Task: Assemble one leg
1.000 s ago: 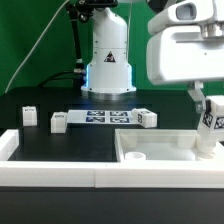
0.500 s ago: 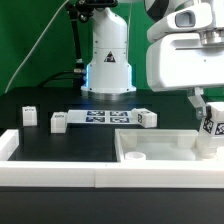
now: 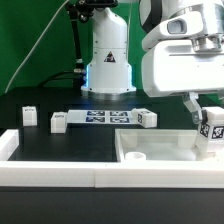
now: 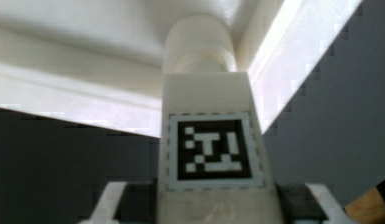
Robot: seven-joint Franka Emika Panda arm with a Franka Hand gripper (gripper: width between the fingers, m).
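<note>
My gripper (image 3: 207, 118) is at the exterior view's right, shut on a leg (image 3: 213, 130), a short white post with a black-and-white tag. It holds the leg upright at the right corner of the large white tray-like panel (image 3: 160, 147). In the wrist view the leg (image 4: 210, 110) fills the middle between my two fingers (image 4: 118, 200). My gripper (image 4: 212, 208) grips its near end, and its far end points into the panel's inner corner (image 4: 100, 70). I cannot tell whether the leg touches the panel. Three more legs (image 3: 58, 121) lie on the black table.
The marker board (image 3: 105, 117) lies in front of the robot base (image 3: 108, 60). One spare leg (image 3: 147, 118) lies at its right end and one (image 3: 29, 115) lies far left. A white wall (image 3: 50, 170) borders the table's front edge.
My gripper has moved down and slightly toward the exterior view's left with the leg in it, bringing the leg lower at the panel's right corner. The other legs have not moved.
</note>
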